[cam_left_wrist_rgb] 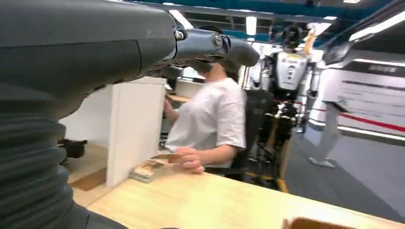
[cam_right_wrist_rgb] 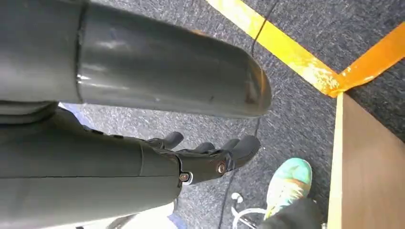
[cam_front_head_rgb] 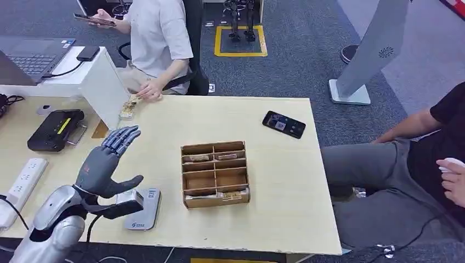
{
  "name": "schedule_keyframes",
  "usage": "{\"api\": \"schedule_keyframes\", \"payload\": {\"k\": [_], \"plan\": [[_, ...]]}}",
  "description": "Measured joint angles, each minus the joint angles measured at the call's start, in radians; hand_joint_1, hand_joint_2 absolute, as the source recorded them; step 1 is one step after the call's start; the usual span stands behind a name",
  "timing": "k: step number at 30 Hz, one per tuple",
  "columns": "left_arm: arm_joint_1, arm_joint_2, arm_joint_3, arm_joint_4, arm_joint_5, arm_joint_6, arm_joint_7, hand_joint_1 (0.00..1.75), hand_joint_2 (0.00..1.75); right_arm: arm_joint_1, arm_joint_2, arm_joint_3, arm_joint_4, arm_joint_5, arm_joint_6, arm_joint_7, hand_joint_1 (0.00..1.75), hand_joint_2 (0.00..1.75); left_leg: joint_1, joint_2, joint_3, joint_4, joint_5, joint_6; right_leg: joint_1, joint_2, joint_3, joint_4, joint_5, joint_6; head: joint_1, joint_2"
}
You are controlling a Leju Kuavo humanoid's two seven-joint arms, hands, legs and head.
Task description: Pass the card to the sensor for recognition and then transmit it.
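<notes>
My left hand (cam_front_head_rgb: 107,161) hovers over the near left part of the table, fingers spread and thumb out, holding nothing. Just beside it on the near side lies the flat grey sensor pad (cam_front_head_rgb: 143,208). A wooden divided box (cam_front_head_rgb: 215,174) with cards in several compartments stands at the table's middle, to the right of the hand. In the left wrist view my thumb (cam_left_wrist_rgb: 210,45) sticks out with nothing against it, and the box's edge (cam_left_wrist_rgb: 305,223) shows. My right hand (cam_right_wrist_rgb: 205,157) hangs beside the table above the carpet, fingers loosely extended and empty.
A small stack of cards (cam_front_head_rgb: 127,112) lies by a white divider board (cam_front_head_rgb: 104,85). A black device (cam_front_head_rgb: 55,129) and a power strip (cam_front_head_rgb: 22,181) sit at the left. A phone (cam_front_head_rgb: 283,124) lies far right. One person (cam_front_head_rgb: 159,38) sits behind the table, another (cam_front_head_rgb: 417,159) at the right.
</notes>
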Motion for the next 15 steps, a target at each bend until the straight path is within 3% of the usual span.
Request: {"api": "schedule_keyframes", "payload": {"k": [12, 15], "plan": [[0.017, 0.019, -0.032, -0.043, 0.002, 0.0, 0.002, 0.0, 1.75, 0.014, 0.006, 0.021, -0.042, -0.002, 0.002, 0.001, 0.0, 0.0, 0.001, 0.0, 0.0, 0.0, 0.0, 0.0, 0.0, -0.001, 0.0, 0.0, 0.001, -0.001, 0.0, 0.0], [0.021, 0.02, -0.045, -0.05, -0.01, -0.017, -0.026, 0.0, 1.75, 0.017, 0.008, 0.024, -0.051, -0.014, 0.009, 0.003, 0.0, 0.0, 0.0, 0.0, 0.0, 0.0, 0.0, 0.0, 0.0, -0.001, 0.0, 0.0, 0.001, -0.001, 0.0, 0.0]]}}
